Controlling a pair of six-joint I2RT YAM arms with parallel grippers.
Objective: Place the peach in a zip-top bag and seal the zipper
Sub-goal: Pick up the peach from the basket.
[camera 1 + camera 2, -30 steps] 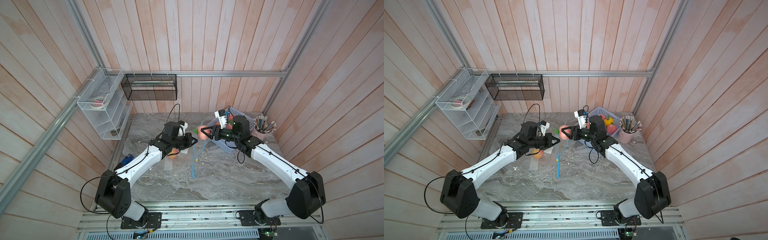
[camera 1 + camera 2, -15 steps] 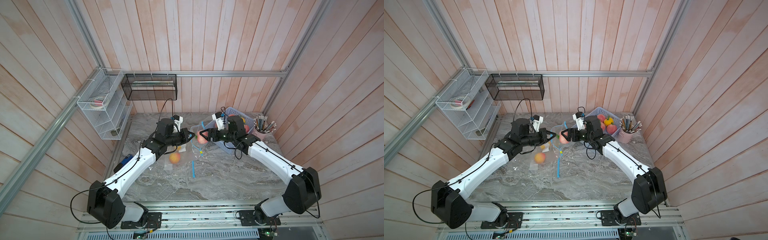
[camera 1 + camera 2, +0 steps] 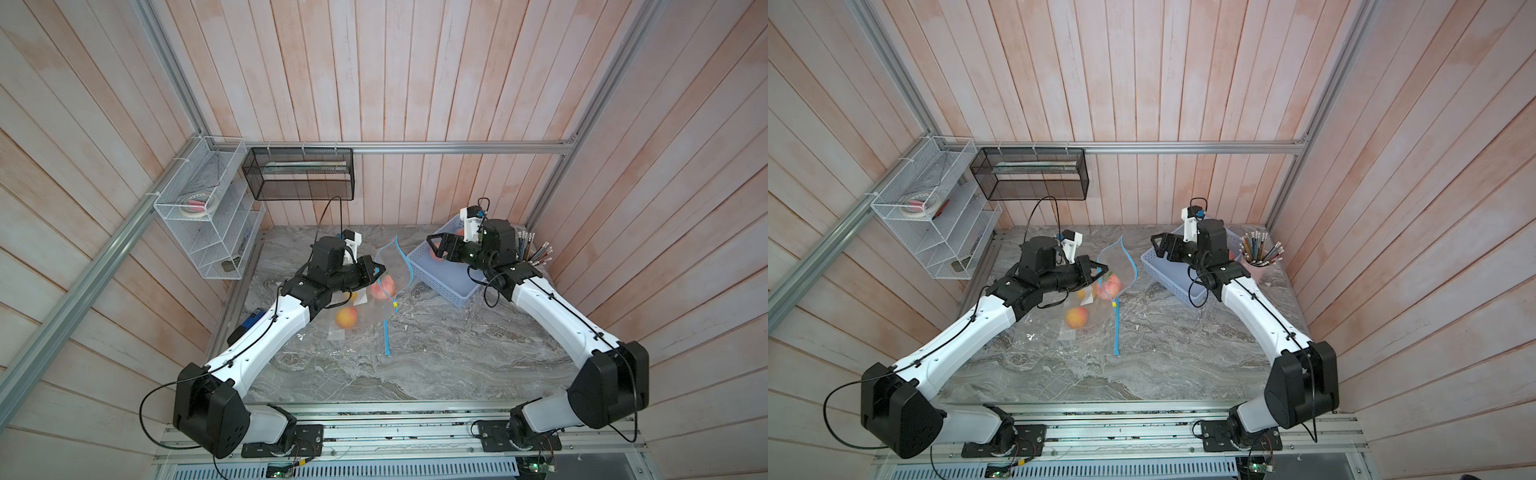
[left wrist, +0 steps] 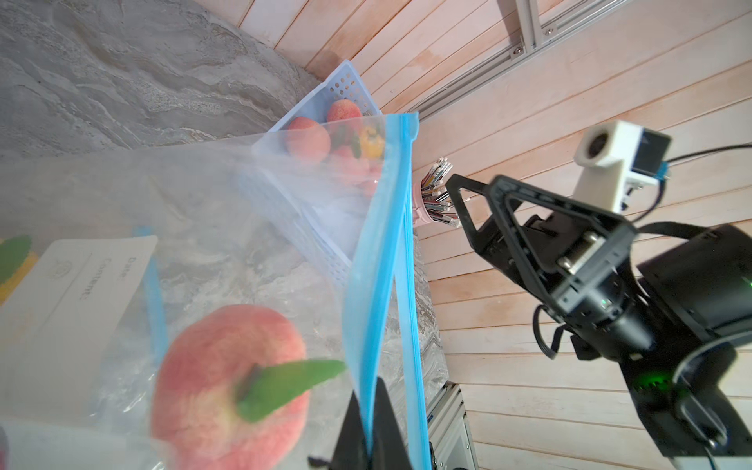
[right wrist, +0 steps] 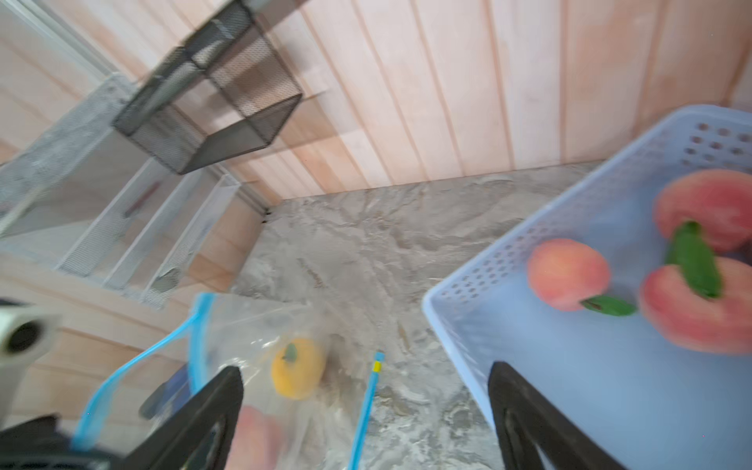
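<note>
The clear zip-top bag with a blue zipper stands with its mouth open at the table's back middle. A pink peach with a green leaf lies inside it. My left gripper is shut on one blue zipper edge, holding it up. My right gripper is open and holds nothing. It hangs over the near corner of the blue basket, apart from the bag.
The blue basket at the back right holds more peaches. A pencil cup stands to the right of it. An orange-yellow fruit lies under clear plastic. A flat blue zipper strip lies beside it. Wire racks hang at the back left.
My right gripper opened, let go of the peach into the bag and drew back to the right over the basket. My left gripper stayed shut on the bag's edge and shifted toward the back.
</note>
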